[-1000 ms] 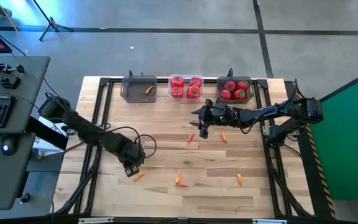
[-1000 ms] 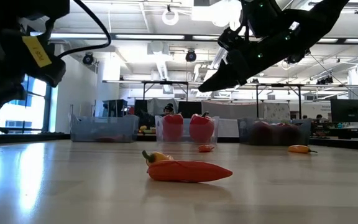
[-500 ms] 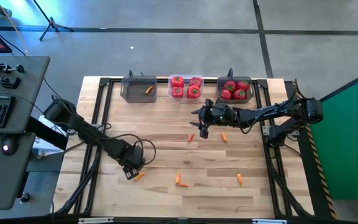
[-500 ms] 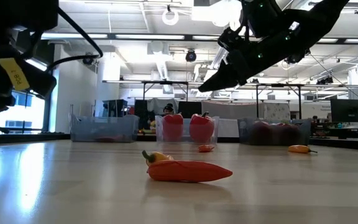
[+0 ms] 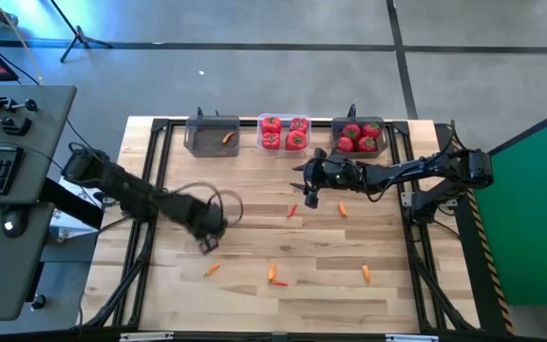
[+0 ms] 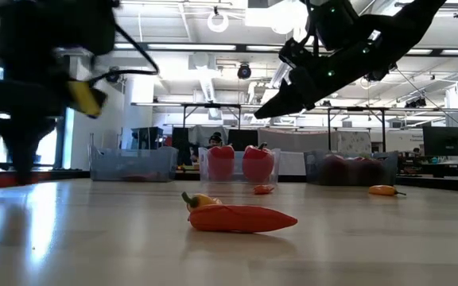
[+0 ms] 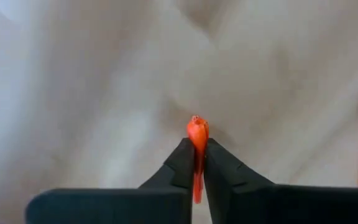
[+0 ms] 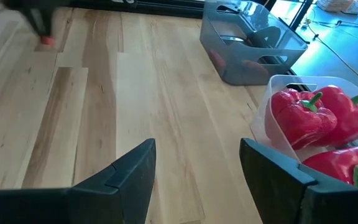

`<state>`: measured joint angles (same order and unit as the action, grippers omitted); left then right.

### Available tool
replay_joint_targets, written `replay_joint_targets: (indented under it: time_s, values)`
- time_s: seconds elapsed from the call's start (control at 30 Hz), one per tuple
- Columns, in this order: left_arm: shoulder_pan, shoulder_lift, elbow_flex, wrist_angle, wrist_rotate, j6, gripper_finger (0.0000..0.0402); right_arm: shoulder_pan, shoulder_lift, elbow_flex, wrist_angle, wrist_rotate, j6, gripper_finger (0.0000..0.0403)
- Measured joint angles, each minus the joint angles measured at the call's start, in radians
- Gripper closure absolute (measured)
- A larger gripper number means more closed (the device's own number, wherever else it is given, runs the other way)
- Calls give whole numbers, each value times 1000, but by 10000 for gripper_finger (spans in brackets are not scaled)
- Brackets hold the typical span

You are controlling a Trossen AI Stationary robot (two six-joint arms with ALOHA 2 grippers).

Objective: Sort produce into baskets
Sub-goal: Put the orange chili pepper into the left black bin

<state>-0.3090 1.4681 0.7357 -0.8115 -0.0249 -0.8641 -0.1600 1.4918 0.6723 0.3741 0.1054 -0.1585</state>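
So the wooden desk (image 5: 254,218) is mostly sorted already. Along its far edge three bins are lined up: a dark grey bin (image 5: 212,135) with one orange piece in it, a clear bin (image 5: 284,133) packed with red bell peppers (image 8: 328,121), and a second dark grey bin (image 5: 358,136) full of tomatoes (image 5: 359,135). What's left loose are the little orange and red chili peppers, several scattered across the middle and near side of the desk, e.g. one at (image 5: 275,275) and another at (image 5: 366,274).

The pick-up step looks done for one of them: in the left wrist view the left tool (image 7: 197,163) is clamped together on a thin red chili pepper (image 7: 197,138), which is pinched edge-on between the fingertips and lifted off the wood. From above, that tool (image 5: 207,226) sits at the left-middle of the desk, well apart from the bins.

The right tool (image 8: 197,163) is held with its fingers apart and nothing between them, hanging above the desk just in front of the clear bin.

Next move, probably: the held piece gets carried to the far-left grey bin, where the orange bit lies, and released inside the walls. The grip is thin, so slipping should be watched for.
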Motion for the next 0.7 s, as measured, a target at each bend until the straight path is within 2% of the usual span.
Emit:
replay_joint_targets:
  time_s: [0.27, 0.43, 0.6, 0.7]
  values:
    - [442, -60, 40, 17, -185, 364, 395, -19, 0, 0, 1, 0, 3, 179]
    - [674, -71, 161, 50, -224, 594, 394, -31, 0, 0, 2, 0, 19, 179]
    - [868, -44, 302, 85, -269, 749, 394, -47, 0, 0, 3, 0, 30, 179]
    - [972, -13, 352, 136, -257, 837, 394, -51, 0, 0, 3, 1, 30, 179]
